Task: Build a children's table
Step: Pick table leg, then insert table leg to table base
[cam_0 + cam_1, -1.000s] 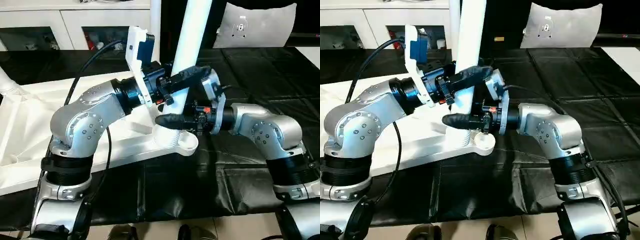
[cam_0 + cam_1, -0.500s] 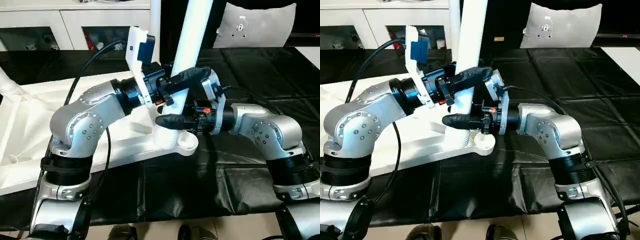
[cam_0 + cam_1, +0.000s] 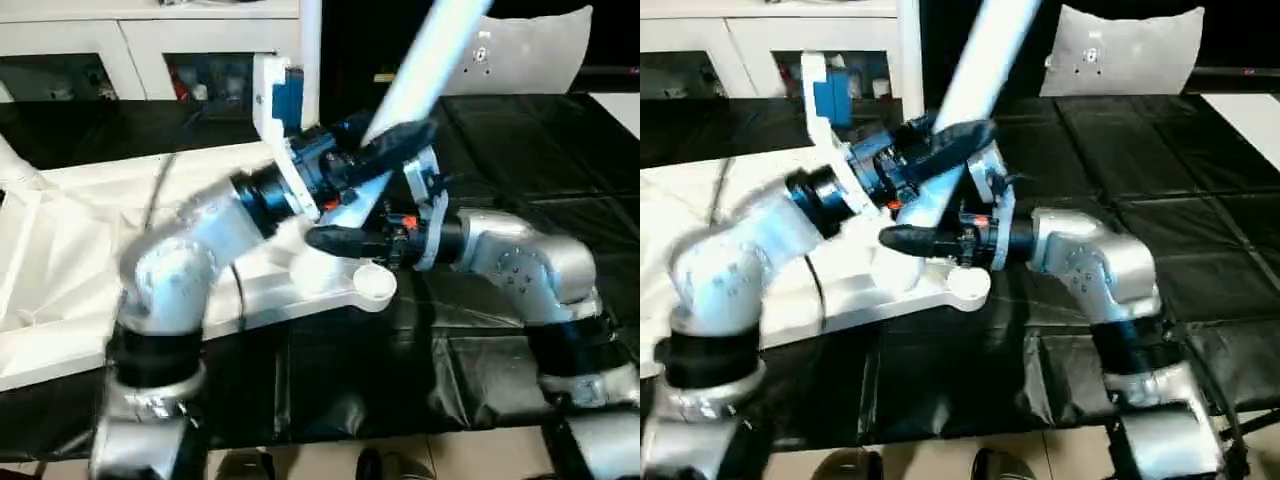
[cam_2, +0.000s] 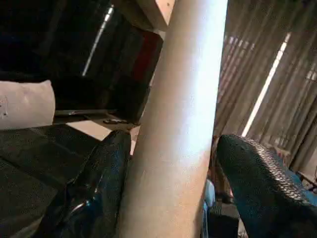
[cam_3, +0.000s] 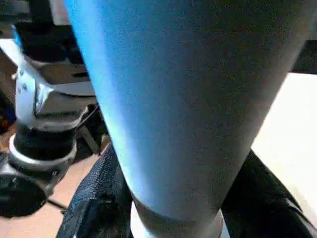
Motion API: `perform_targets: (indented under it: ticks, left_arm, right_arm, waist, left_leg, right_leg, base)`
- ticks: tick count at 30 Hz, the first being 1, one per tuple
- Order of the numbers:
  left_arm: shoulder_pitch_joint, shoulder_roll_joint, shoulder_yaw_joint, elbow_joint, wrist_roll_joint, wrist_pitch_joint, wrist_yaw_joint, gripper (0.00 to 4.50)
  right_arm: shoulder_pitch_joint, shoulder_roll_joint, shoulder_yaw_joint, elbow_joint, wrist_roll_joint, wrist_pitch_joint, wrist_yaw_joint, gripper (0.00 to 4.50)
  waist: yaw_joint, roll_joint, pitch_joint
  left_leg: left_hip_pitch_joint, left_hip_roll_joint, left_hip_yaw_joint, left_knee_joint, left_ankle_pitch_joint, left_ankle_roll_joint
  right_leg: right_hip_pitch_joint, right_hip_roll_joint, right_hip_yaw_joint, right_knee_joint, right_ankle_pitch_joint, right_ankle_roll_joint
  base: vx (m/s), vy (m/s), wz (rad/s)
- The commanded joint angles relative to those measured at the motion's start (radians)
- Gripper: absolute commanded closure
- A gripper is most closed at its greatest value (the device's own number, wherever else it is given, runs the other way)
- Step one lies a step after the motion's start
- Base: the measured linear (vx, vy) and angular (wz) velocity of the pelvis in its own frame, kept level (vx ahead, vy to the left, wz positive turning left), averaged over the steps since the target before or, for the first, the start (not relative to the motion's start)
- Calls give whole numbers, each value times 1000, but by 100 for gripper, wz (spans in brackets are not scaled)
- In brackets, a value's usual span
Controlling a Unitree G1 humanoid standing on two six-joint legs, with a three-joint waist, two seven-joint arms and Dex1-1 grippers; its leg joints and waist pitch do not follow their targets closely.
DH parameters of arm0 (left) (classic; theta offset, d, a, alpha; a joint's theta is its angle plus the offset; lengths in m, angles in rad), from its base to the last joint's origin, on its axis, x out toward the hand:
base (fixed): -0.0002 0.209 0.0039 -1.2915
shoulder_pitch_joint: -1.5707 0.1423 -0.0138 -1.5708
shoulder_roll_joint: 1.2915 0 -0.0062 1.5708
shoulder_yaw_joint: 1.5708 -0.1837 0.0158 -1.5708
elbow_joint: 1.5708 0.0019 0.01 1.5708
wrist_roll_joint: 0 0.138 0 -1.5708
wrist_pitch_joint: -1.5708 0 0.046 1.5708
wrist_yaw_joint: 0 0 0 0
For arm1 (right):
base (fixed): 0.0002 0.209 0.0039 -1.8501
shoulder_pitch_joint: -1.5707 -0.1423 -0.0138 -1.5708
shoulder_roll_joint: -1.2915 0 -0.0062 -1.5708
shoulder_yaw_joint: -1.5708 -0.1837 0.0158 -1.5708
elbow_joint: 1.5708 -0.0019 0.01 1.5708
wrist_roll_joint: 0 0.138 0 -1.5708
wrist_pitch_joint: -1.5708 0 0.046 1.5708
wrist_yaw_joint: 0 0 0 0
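left arm [image 3: 200, 250] smeared by motion blur in both eye views; leg [image 3: 430, 50] blurred too, its upper end cut by the frame top; leg's foot hidden behind the right gripper [image 3: 345, 240], so seating in the corner socket [image 3: 375, 285] can't be told; table top [image 3: 60, 250] cut off at frame left.

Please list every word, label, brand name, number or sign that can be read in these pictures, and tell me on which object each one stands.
There is no text that can be read.
The pale cushion at the back bears a small dark mark, too small and blurred to read.
The white leg, the table top and the silver arms show no lettering.
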Motion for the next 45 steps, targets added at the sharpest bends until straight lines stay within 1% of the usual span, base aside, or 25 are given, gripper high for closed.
perform_targets:
  ticks: [1,4,7,9,10,12,13,14,15,16,17,18,19,20,21,23,26,27,30,33,37,39,40,42,45]
  left_arm:
    - [-20,-47,-84,-69,-25,-20,-20,104]
    - [-33,-80,-16,-42,-26,-77,28,81]
    - [-47,-80,71,-20,-47,-106,64,69]
    - [-43,-47,97,-14,-28,-107,75,69]
    - [-41,-38,101,-13,-22,-107,75,69]
    - [-33,-12,100,-11,-2,-106,72,69]
    - [23,110,30,-12,111,-100,20,69]
    - [30,123,21,-13,124,-101,13,69]
    - [70,201,-41,-14,202,-110,-29,69]
    - [94,240,-79,-14,243,-123,-51,69]
    - [113,276,-115,-12,273,-131,-65,69]
    - [134,324,-169,-11,321,-151,-88,69]
    - [166,383,-234,-10,367,-182,-136,69]
    - [175,396,-250,-9,370,-183,-150,69]
    - [180,403,-260,-9,372,-183,-159,69]
    - [202,439,-309,3,391,-189,-189,96]
    - [227,479,-370,40,460,-217,-227,108]
    - [228,481,-375,46,466,-217,-230,123]
    - [231,498,-399,84,481,-209,-258,146]
    - [227,514,-414,115,487,-205,-292,171]
    - [219,523,-435,150,506,-204,-300,203]
    - [217,520,-443,171,536,-220,-306,227]
    - [217,519,-444,174,541,-222,-306,231]
    - [217,511,-441,187,552,-217,-290,238]
    - [211,502,-440,219,581,-230,-268,271]
  right_arm:
    - [3,29,-36,19,-6,0,-100,259]
    - [19,54,-69,8,-6,13,-183,259]
    - [47,68,-108,-10,-31,-11,-263,259]
    - [70,57,-121,-30,-71,-39,-309,260]
    - [74,52,-122,-34,-83,-45,-318,260]
    - [86,40,-117,-46,-109,-60,-331,260]
    - [121,13,-106,-83,-162,-80,-376,260]
    - [124,11,-106,-88,-165,-80,-381,260]
    - [144,0,-103,-109,-185,-88,-410,260]
    - [156,-4,-102,-119,-191,-90,-418,260]
    - [167,-7,-99,-132,-197,-88,-427,260]
    - [180,-9,-94,-148,-215,-91,-447,260]
    - [201,-7,-87,-170,-234,-95,-472,260]
    - [209,-7,-82,-177,-243,-101,-479,260]
    - [213,-7,-79,-181,-249,-105,-484,260]
    - [239,0,-71,-201,-263,-119,-498,260]
    - [276,3,-59,-237,-252,-130,-486,260]
    - [279,1,-57,-240,-251,-133,-482,260]
    - [291,-3,-50,-255,-249,-141,-469,260]
    - [293,-12,-41,-258,-254,-140,-459,260]
    - [295,-21,-31,-254,-262,-147,-450,260]
    - [299,-25,-27,-254,-266,-154,-446,260]
    - [299,-26,-27,-253,-266,-154,-444,260]
    - [299,-28,-26,-251,-267,-155,-442,260]
    - [301,-31,-21,-251,-272,-158,-437,260]
  waist:
    - [-2,-17,-91]
    - [-1,-8,-93]
    - [1,-7,-93]
    - [1,-10,-94]
    - [2,-2,-93]
    - [-3,-6,-95]
    - [-5,-3,-94]
    - [-6,-4,-93]
    - [-6,4,-96]
    - [-11,3,-96]
    - [-12,13,-98]
    - [-14,13,-99]
    - [-12,26,-99]
    - [-15,20,-98]
    - [-14,26,-99]
    - [-13,25,-97]
    - [-15,23,-91]
    - [-20,29,-90]
    - [-29,25,-87]
    - [-45,27,-82]
    - [-68,38,-77]
    - [-77,41,-79]
    - [-81,41,-77]
    - [-90,41,-77]
    - [-96,39,-73]
  left_leg:
    - [5,21,2,-62,-91,57]
    - [6,20,0,-62,-99,48]
    - [10,18,1,-63,-105,36]
    - [5,18,0,-63,-103,35]
    - [6,19,-2,-64,-103,31]
    - [5,14,-1,-63,-102,29]
    - [6,13,0,-63,-105,30]
    - [6,15,-4,-66,-108,26]
    - [12,17,-6,-67,-108,26]
    - [12,17,-3,-66,-105,25]
    - [15,17,-6,-68,-111,24]
    - [16,18,-4,-67,-116,21]
    - [15,17,-6,-68,-120,18]
    - [14,19,-7,-70,-129,17]
    - [18,21,-5,-69,-143,12]
    - [18,20,-5,-71,-165,6]
    - [22,18,-5,-74,-213,5]
    - [22,16,-5,-75,-229,5]
    - [24,10,-5,-74,-255,5]
    - [36,6,-11,-71,-318,1]
    - [47,10,-20,-75,-383,8]
    - [45,17,-28,-82,-405,11]
    - [41,17,-29,-84,-408,11]
    - [50,14,-28,-80,-423,10]
    - [52,9,-28,-76,-427,13]
  right_leg:
    - [76,-66,43,-86,-415,-71]
    - [78,-66,41,-88,-427,-62]
    - [73,-65,41,-92,-432,-63]
    - [79,-64,40,-87,-413,-57]
    - [76,-64,40,-86,-413,-51]
    - [79,-61,39,-88,-417,-33]
    - [78,-60,40,-89,-423,-30]
    - [77,-59,40,-87,-441,-2]
    - [72,-60,40,-90,-449,9]
    - [71,-58,42,-87,-441,11]
    - [70,-57,42,-87,-439,5]
    - [68,-58,42,-87,-434,-2]
    - [71,-58,43,-82,-419,-13]
    - [69,-59,43,-84,-409,-26]
    - [67,-59,44,-85,-401,-44]
    - [70,-61,44,-85,-403,-65]
    - [69,-61,43,-94,-464,-43]
    - [69,-60,42,-98,-489,-30]
    - [68,-61,37,-109,-564,-5]
    - [66,-63,21,-129,-667,29]
    - [68,-61,1,-142,-665,27]
    - [81,-67,-7,-142,-630,20]
    - [83,-66,-8,-142,-622,19]
    - [78,-70,-11,-146,-624,8]
    - [77,-71,-18,-153,-657,20]
  base:
    - [0,0,0]
    - [0,0,0]
    - [0,0,0]
    - [0,0,0]
    - [0,0,0]
    - [0,0,0]
    - [0,0,0]
    - [0,0,0]
    - [0,0,0]
    - [0,0,0]
    - [0,0,0]
    - [0,0,0]
    - [0,0,0]
    - [0,0,0]
    - [0,0,0]
    - [0,0,0]
    - [0,0,0]
    - [0,0,0]
    - [0,0,0]
    - [0,0,0]
    - [0,0,0]
    - [0,0,0]
    - [0,0,0]
    - [0,0,0]
    - [0,0,0]
